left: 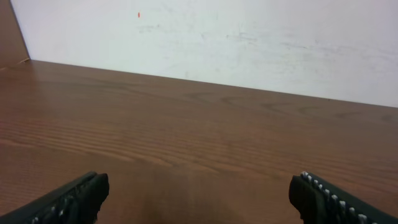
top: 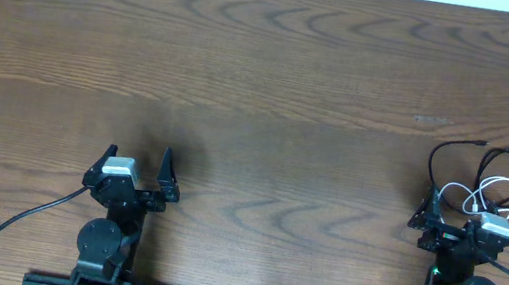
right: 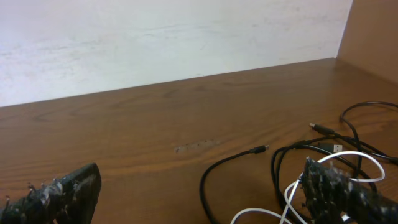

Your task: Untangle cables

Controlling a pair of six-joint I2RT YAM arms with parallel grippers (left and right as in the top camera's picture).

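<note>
left claw [top: 137, 165] and right claw [top: 456, 215] hang open; right should lift the white cable [right: 357, 153] off the black cable [right: 230, 158], lower right.

No legible text, label, brand, number or sign appears in any view. The desk [top: 263, 83] shows wood grain, a small pale scuff and cables. A small pale patch at one plug end among the cables [right: 249, 152] is too small to read.
</note>
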